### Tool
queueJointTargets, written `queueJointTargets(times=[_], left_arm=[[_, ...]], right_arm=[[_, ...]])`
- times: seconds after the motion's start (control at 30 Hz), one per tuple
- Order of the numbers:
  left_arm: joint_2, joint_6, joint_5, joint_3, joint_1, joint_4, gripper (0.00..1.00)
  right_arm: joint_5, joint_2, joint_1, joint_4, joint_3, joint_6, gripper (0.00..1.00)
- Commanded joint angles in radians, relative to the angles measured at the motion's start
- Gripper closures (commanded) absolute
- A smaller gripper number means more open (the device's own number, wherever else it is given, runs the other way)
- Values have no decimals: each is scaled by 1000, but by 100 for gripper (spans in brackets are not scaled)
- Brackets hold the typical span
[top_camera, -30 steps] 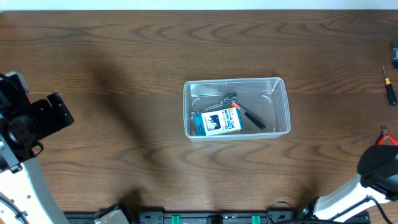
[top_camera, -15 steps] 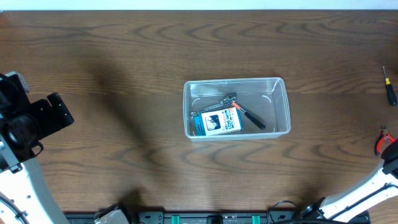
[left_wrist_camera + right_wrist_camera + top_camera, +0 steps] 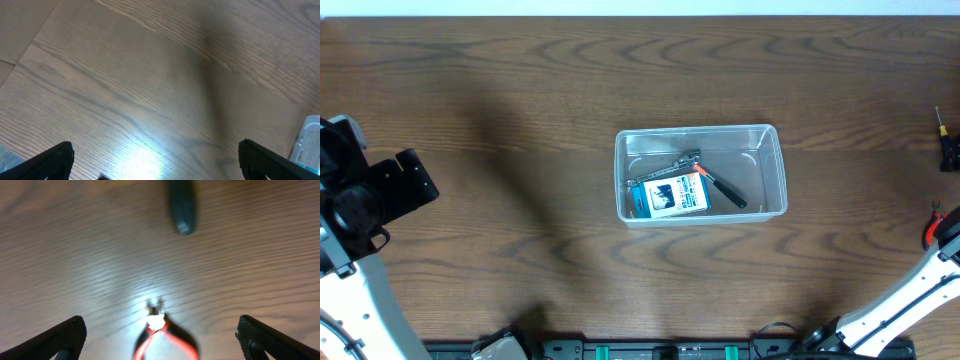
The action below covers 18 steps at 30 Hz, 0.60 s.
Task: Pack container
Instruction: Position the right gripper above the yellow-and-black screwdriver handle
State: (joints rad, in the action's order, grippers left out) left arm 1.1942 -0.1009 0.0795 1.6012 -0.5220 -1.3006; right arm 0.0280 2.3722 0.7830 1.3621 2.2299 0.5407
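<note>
Since a second before, the right arm (image 3: 910,300) had swung farther toward the right edge of the table (image 3: 520,90), so that the overhead view caught only its pale link and a dark bit of wrist near the lower right corner; the container (image 3: 620,180) and its load had not shifted. The right gripper (image 3: 160,327) stood with its jaws spread wide, gripping nothing, one dark finger at each lower corner of the wrist view. Between those fingers, apart from both, the red-handled pliers (image 3: 161,339) lay on the wood, nose pointing away from the camera under a bright glare. Farther off lay a blurred dark handle (image 3: 180,207).

The container sat upright at the middle of the table, well apart from both arms. Inside it lay a blue-and-white box (image 3: 668,196) in the left half, a grey metal tool (image 3: 665,168) slanting just behind the box, and a black-handled tool (image 3: 728,190) with an orange mark just right of the box.

The left gripper (image 3: 155,157) hung at the far left, jaws likewise wide apart and empty over bare wood, with one corner of the container at the right edge of its view
</note>
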Motion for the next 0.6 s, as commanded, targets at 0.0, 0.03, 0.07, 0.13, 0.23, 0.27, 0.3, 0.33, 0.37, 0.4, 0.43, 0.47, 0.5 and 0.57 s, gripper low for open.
queueJointTargets(times=[0.0, 0.03, 0.07, 0.13, 0.23, 0.27, 0.3, 0.33, 0.37, 0.4, 0.43, 0.47, 0.5, 0.57], left_arm=[[3, 13, 7, 11, -5, 0, 2], [3, 12, 7, 11, -5, 0, 2], [3, 13, 7, 11, -5, 0, 2], [3, 12, 7, 11, -5, 0, 2], [3, 12, 7, 11, -5, 0, 2], [3, 12, 7, 11, -5, 0, 2], [3, 12, 7, 11, -5, 0, 2], [3, 12, 7, 11, -5, 0, 2], [3, 12, 7, 11, -5, 0, 2], [3, 13, 7, 11, -5, 0, 2], [3, 12, 7, 11, -5, 0, 2], [3, 13, 7, 11, -5, 0, 2], [3, 12, 7, 11, -5, 0, 2], [3, 12, 7, 11, -5, 0, 2]], right_arm=[[-55, 3, -17, -30, 5, -28, 1], [-53, 3, -22, -40, 5, -13, 1], [-53, 3, -26, -50, 5, 2, 1], [-53, 4, -35, -81, 5, 29, 1], [-54, 4, -54, -134, 5, 85, 1], [-53, 4, -60, -144, 5, 95, 1], [-54, 4, -71, -158, 5, 96, 1], [-53, 4, -79, -164, 5, 93, 1], [-53, 4, -87, -168, 5, 84, 1], [-49, 4, -97, -169, 5, 81, 1], [-47, 4, -106, -167, 5, 82, 1], [-47, 4, -114, -167, 5, 82, 1], [-48, 4, -123, -166, 5, 86, 1], [-51, 4, -132, -166, 5, 85, 1]])
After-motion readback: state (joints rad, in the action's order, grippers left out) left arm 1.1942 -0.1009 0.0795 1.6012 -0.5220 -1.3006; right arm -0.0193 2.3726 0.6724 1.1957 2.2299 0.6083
